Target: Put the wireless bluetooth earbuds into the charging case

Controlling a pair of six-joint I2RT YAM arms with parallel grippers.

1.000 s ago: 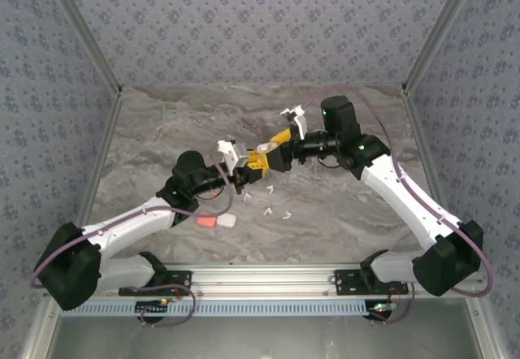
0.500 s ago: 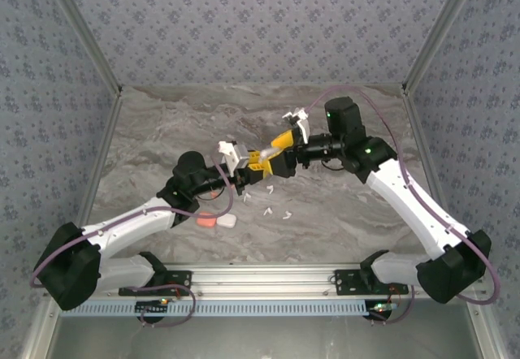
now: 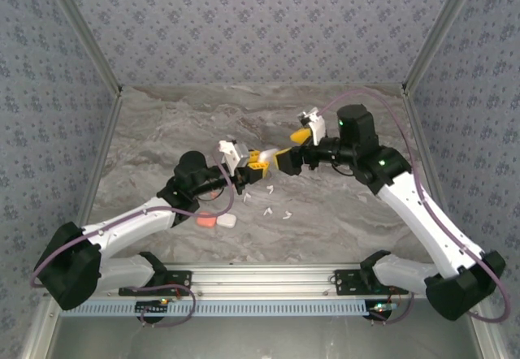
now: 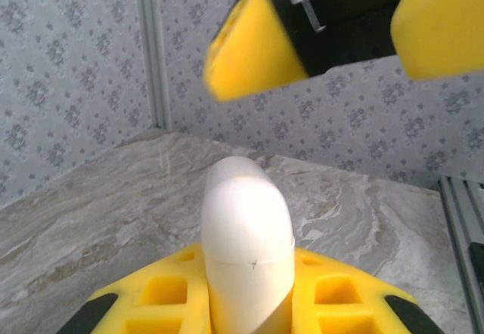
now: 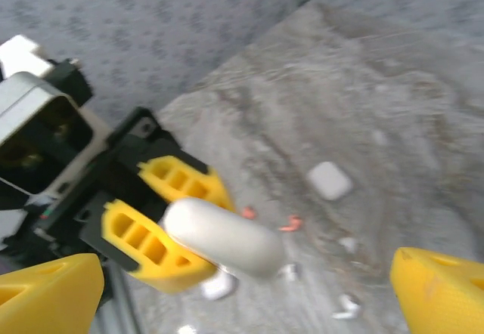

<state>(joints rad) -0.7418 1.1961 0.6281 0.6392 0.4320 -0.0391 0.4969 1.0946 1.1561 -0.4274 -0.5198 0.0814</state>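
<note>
Your left gripper [image 3: 250,169] is clamped on a white case [image 4: 246,228], its yellow fingers [image 5: 155,247] pressed against both sides; the case stands up out of the grip, raised above the table [image 3: 162,131], rounded end pointing toward the other arm. A thin seam runs across the case and its lid looks closed, though the wrist view is too tight for you to be sure.

Your right gripper [image 3: 290,148] faces that case with its jaws spread wide; from the left wrist you see its two yellow fingers [image 4: 253,47] well apart above the case, touching nothing and holding nothing.

The earbuds all lie loose on the table below the two grippers; several white earbuds [image 3: 268,209] are scattered just in front of the left gripper, and two coral earbuds [image 5: 290,223] rest close together among them. The right wrist view is blurred, so you cannot count the white ones exactly.

A spare white box [image 3: 227,222] and a coral box [image 3: 205,222] sit side by side beside the left arm, apparently touching.
</note>
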